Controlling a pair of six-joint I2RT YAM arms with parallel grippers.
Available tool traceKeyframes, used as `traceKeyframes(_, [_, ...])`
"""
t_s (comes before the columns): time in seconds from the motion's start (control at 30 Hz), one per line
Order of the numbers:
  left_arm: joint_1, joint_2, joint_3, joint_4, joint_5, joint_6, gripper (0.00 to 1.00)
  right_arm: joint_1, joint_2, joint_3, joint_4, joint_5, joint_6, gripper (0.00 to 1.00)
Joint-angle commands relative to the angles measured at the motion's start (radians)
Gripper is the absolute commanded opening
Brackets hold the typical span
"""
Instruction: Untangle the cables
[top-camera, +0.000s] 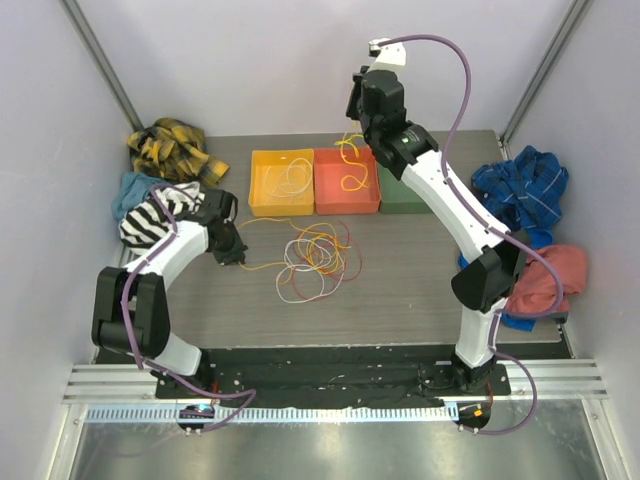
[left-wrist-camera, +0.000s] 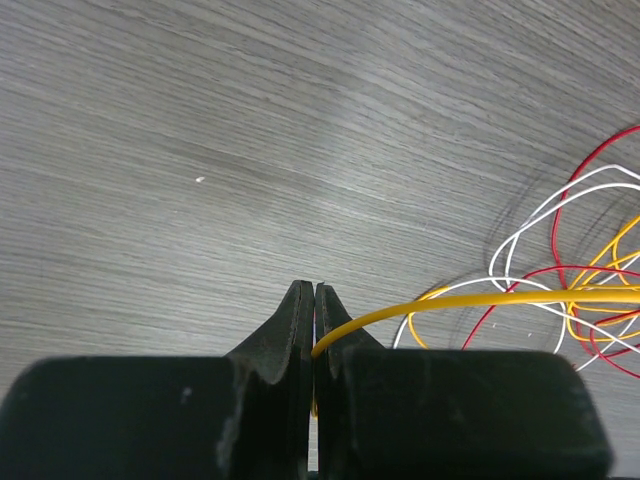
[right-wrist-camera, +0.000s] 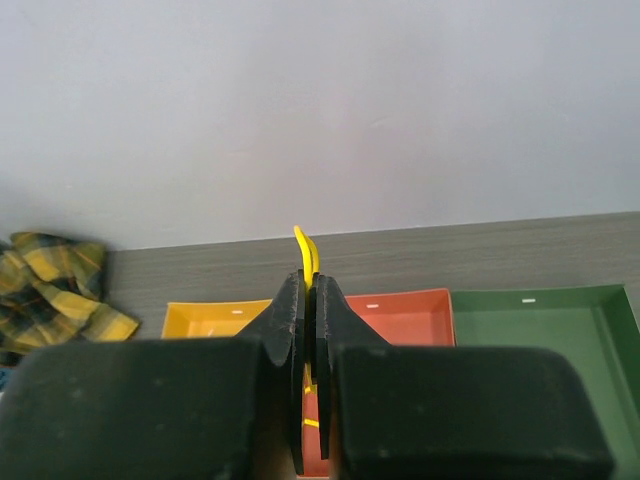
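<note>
A tangle of white, red and yellow-orange cables (top-camera: 315, 260) lies mid-table. My left gripper (top-camera: 240, 256) is low at the tangle's left, shut on a yellow cable (left-wrist-camera: 450, 301) that runs right into the tangle (left-wrist-camera: 590, 290). My right gripper (top-camera: 358, 128) is raised over the orange tray (top-camera: 346, 182), shut on a yellow cable (right-wrist-camera: 308, 252) that hangs down into that tray (top-camera: 350, 165). A white cable (top-camera: 292, 181) lies in the yellow tray (top-camera: 281, 183).
A green tray (top-camera: 402, 192) stands right of the orange tray. Clothes lie at the back left: a yellow plaid one (top-camera: 172, 150) and a striped one (top-camera: 155, 215). A blue cloth (top-camera: 520, 185) and a red cloth (top-camera: 550, 280) lie at the right.
</note>
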Motion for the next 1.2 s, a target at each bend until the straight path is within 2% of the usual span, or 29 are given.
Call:
traceKeyframes(0.0, [0.001,0.012,-0.006,0.039,0.043,-0.014,0.0,-0.039,0.02,0.016,0.047,-0.036,0.038,0.01])
traceKeyframes(0.37, [0.001,0.001,-0.013,0.041,0.04,-0.011,0.0,-0.073,0.159,-0.013,0.076,-0.011,0.038,0.01])
traceKeyframes(0.47, [-0.002,-0.008,-0.014,0.041,0.031,-0.009,0.0,-0.079,0.215,-0.012,0.024,-0.033,0.05,0.25])
traceKeyframes(0.5, [-0.003,-0.016,-0.014,0.036,0.028,-0.009,0.0,-0.079,0.223,-0.018,-0.011,-0.039,0.061,0.46])
traceKeyframes(0.53, [-0.003,-0.019,-0.014,0.033,0.025,-0.008,0.0,-0.079,0.226,-0.03,-0.019,-0.048,0.068,0.55])
traceKeyframes(0.6, [-0.008,-0.033,-0.014,0.032,0.027,-0.005,0.0,-0.079,0.201,-0.087,-0.013,-0.059,0.094,0.71])
traceKeyframes(0.67, [-0.014,-0.04,-0.014,0.029,-0.006,-0.005,0.0,-0.078,0.166,-0.128,0.019,-0.06,0.105,0.77])
traceKeyframes(0.87, [-0.047,-0.085,0.0,0.029,-0.05,-0.012,0.0,-0.036,-0.055,-0.266,0.023,-0.013,0.144,0.8])
traceKeyframes(1.03, [-0.109,-0.166,0.035,0.048,-0.102,-0.017,0.0,0.063,-0.28,-0.577,0.018,-0.022,0.205,0.79])
traceKeyframes(1.17, [-0.166,-0.347,0.059,0.142,-0.087,0.003,0.0,0.125,-0.453,-0.82,0.033,-0.062,0.257,0.78])
